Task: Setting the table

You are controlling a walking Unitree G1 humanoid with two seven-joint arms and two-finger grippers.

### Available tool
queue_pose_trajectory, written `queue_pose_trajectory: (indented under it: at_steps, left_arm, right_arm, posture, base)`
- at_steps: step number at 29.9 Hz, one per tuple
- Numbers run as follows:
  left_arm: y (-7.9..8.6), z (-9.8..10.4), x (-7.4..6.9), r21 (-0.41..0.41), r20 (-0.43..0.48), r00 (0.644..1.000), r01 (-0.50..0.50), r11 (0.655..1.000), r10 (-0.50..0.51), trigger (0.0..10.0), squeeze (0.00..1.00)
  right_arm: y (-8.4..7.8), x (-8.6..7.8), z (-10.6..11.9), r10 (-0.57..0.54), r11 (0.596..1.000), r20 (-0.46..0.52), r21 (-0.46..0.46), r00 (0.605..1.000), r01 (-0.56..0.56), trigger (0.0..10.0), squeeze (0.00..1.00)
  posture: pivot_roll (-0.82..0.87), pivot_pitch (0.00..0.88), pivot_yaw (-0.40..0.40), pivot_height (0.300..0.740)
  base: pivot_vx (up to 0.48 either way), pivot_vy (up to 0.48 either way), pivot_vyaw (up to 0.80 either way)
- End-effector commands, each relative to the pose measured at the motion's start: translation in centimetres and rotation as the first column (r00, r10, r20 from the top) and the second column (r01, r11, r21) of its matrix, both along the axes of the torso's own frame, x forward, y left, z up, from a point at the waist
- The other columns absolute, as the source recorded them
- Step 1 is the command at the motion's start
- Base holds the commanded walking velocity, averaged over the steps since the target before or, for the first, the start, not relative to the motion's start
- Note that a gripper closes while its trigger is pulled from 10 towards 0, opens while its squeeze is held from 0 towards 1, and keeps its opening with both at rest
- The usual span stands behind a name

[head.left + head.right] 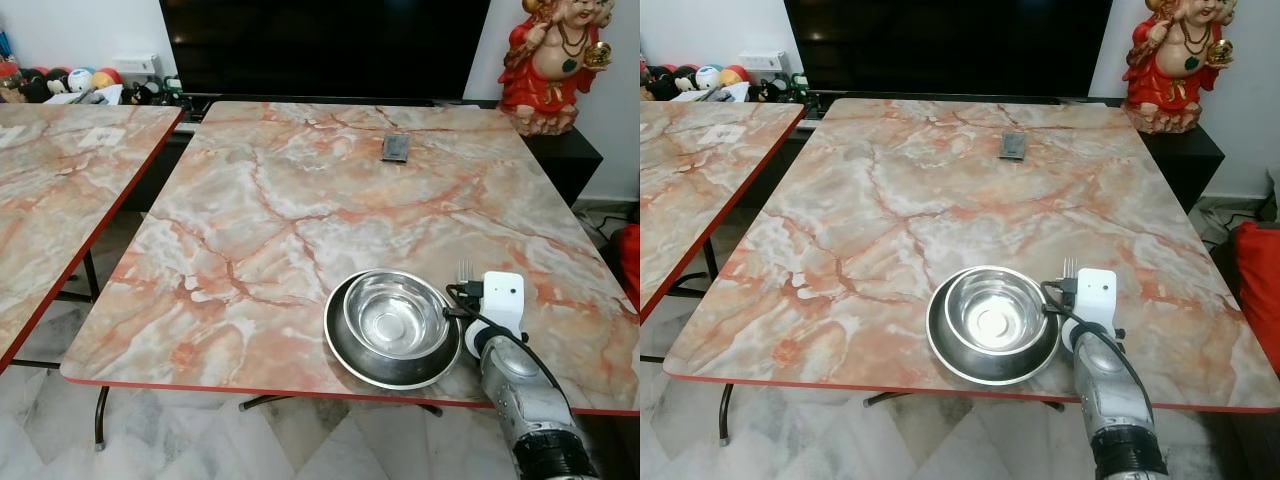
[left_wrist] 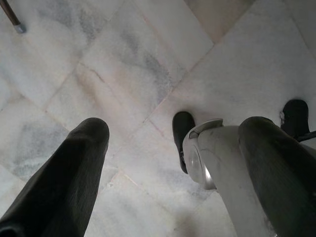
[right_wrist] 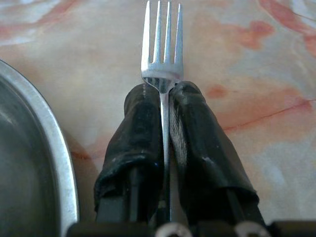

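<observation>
the right tool (image 3: 166,94) is clamped on the handle of a fork (image 3: 161,47), its two black fingers (image 3: 140,133) pressed tight on either side, the tines pointing away over the marble counter (image 1: 300,190). the fork sits just beside a steel plate (image 1: 345,352) holding a steel bowl (image 1: 396,315), near the counter's front edge. the left tool (image 2: 173,163) hangs over the tiled floor (image 2: 123,74), fingers spread apart.

On the bench (image 1: 300,200), a bowl (image 1: 396,315) sits in a plate (image 1: 345,350) near the front edge. A fork (image 3: 161,44) lies just right of them, seemingly touching the surface.
</observation>
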State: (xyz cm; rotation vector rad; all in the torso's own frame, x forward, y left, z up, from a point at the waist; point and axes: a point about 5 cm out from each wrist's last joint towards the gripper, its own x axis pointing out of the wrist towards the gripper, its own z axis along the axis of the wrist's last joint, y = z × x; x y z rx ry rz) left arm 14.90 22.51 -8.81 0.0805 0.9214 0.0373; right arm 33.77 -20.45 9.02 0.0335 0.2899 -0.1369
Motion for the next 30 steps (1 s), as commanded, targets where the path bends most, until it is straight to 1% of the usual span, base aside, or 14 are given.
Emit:
queue_pose_trajectory:
  at_steps: [1,12,13,14,16,18,19,20,21,22,30]
  left_arm:
    - [0.43,-0.23,-0.74,0.005,-0.030,1.000,-0.008,1.000,0.008,10.0,0.00]
    - [0.29,-0.22,-0.63,0.003,-0.027,1.000,-0.006,1.000,0.006,10.0,0.00]
    - [0.27,-0.24,-0.66,0.003,-0.028,1.000,-0.006,1.000,0.006,10.0,0.00]
    - [0.25,-0.25,-0.68,0.003,-0.028,1.000,-0.006,1.000,0.006,10.0,0.00]
    - [0.22,-0.28,-0.76,0.003,-0.030,1.000,-0.006,1.000,0.007,10.0,0.00]
    - [0.22,-0.29,-0.78,0.003,-0.031,1.000,-0.006,1.000,0.006,10.0,0.00]
    - [0.22,-0.29,-0.78,0.003,-0.031,1.000,-0.006,1.000,0.007,10.0,0.00]
    - [0.22,-0.29,-0.77,0.003,-0.031,1.000,-0.006,1.000,0.007,10.0,0.00]
    - [0.24,-0.29,-0.77,0.003,-0.031,1.000,-0.006,1.000,0.006,10.0,0.00]
    - [0.25,-0.28,-0.77,0.003,-0.031,0.999,-0.007,1.000,0.007,10.0,0.00]
    - [0.26,-0.27,-0.73,0.004,-0.031,0.999,-0.007,1.000,0.008,10.0,0.00]
  right_arm:
    - [0.12,0.17,0.07,-0.006,1.000,0.003,0.011,1.000,0.006,10.0,0.00]
    - [0.10,0.22,0.03,0.000,1.000,-0.003,0.004,1.000,0.000,10.0,0.00]
    - [0.16,0.22,0.00,0.004,1.000,-0.004,0.006,1.000,-0.004,10.0,0.07]
    - [0.20,0.22,-0.02,0.007,1.000,-0.005,0.008,1.000,-0.007,10.0,0.07]
    - [0.26,0.20,-0.08,0.010,1.000,-0.009,0.005,1.000,-0.010,10.0,0.78]
    - [0.27,0.20,-0.10,0.010,1.000,-0.010,0.001,1.000,-0.010,10.0,0.78]
    - [0.25,0.20,-0.11,0.009,1.000,-0.011,0.000,1.000,-0.009,10.0,0.64]
    - [0.24,0.20,-0.11,0.008,1.000,-0.011,-0.001,1.000,-0.008,10.0,0.64]
    - [0.23,0.20,-0.11,0.006,1.000,-0.011,-0.003,1.000,-0.006,10.0,0.03]
    - [0.23,0.21,-0.11,0.006,1.000,-0.011,-0.003,1.000,-0.006,10.0,0.00]
    - [0.12,0.23,0.00,-0.002,1.000,-0.001,-0.010,1.000,0.002,10.0,0.00]
  posture:
    - [0.00,0.105,0.021,0.740]
    - [0.00,0.105,0.019,0.740]
    - [0.00,0.104,0.019,0.740]
    - [0.00,0.104,0.019,0.740]
    - [0.00,0.104,0.019,0.740]
    - [0.00,0.104,0.019,0.740]
    - [0.00,0.105,0.019,0.740]
    - [0.00,0.105,0.019,0.740]
    - [0.00,0.105,0.020,0.740]
    - [0.00,0.105,0.020,0.740]
    - [0.00,0.103,0.020,0.740]
  base:
    - [0.000,0.000,0.00]
    - [0.000,0.000,0.00]
    - [0.000,0.000,0.00]
    - [0.000,0.000,0.00]
    - [0.000,0.000,0.00]
    - [0.000,0.000,0.00]
    - [0.000,0.000,0.00]
    - [0.000,0.000,0.00]
    - [0.000,0.000,0.00]
    - [0.000,0.000,0.00]
    - [0.000,0.000,0.00]
